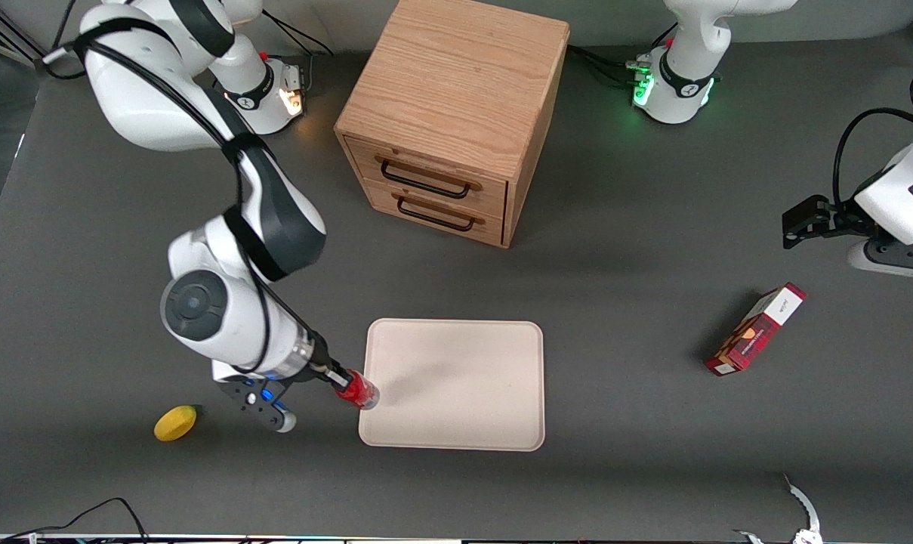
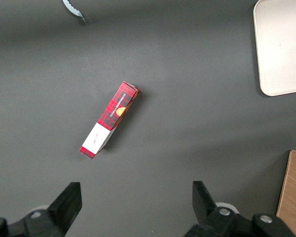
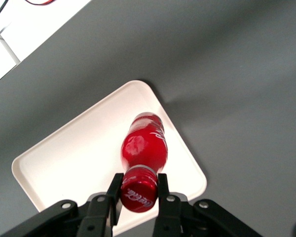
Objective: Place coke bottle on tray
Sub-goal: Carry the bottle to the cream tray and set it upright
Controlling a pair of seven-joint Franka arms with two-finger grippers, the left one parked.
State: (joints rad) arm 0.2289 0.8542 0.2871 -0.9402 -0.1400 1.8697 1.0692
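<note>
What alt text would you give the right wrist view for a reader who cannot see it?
The gripper is shut on the cap end of the coke bottle, holding it above the tray. The pale tray lies on a dark grey table.

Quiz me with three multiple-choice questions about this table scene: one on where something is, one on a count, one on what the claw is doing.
1. Where is the lemon?
A. on the tray
B. on the table beside the working arm
C. in a drawer

2. How many drawer handles does the wooden cabinet show?
A. one
B. two
C. four

3. The claw is:
A. open and empty
B. shut on the coke bottle
C. shut on the carton

Answers: 1 B, it lies on grey tabletop. 2 B, two black handles. 3 B, it grips the cap end at the edge of the tray.
</note>
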